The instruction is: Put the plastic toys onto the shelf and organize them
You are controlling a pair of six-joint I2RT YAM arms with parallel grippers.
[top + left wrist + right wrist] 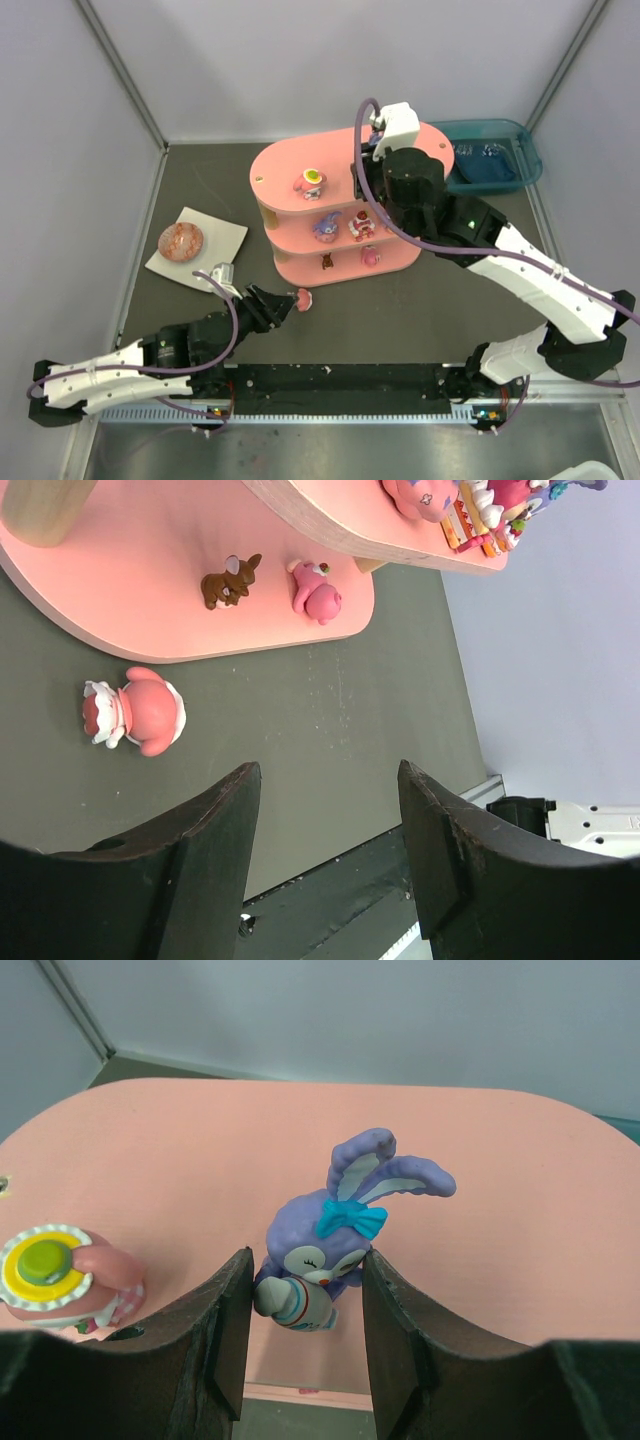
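Setting: robot lab test cell.
White wall panels (350,1010) beyond the right gripper (305,1305); dark worktop (400,320) beneath; arm-mounting rail (340,385) behind.

glossy plastic toy (322,1245), matt wooden shelf (180,1160)

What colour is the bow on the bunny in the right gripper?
Turquoise blue bow on the purple bunny; clearest in right wrist view.
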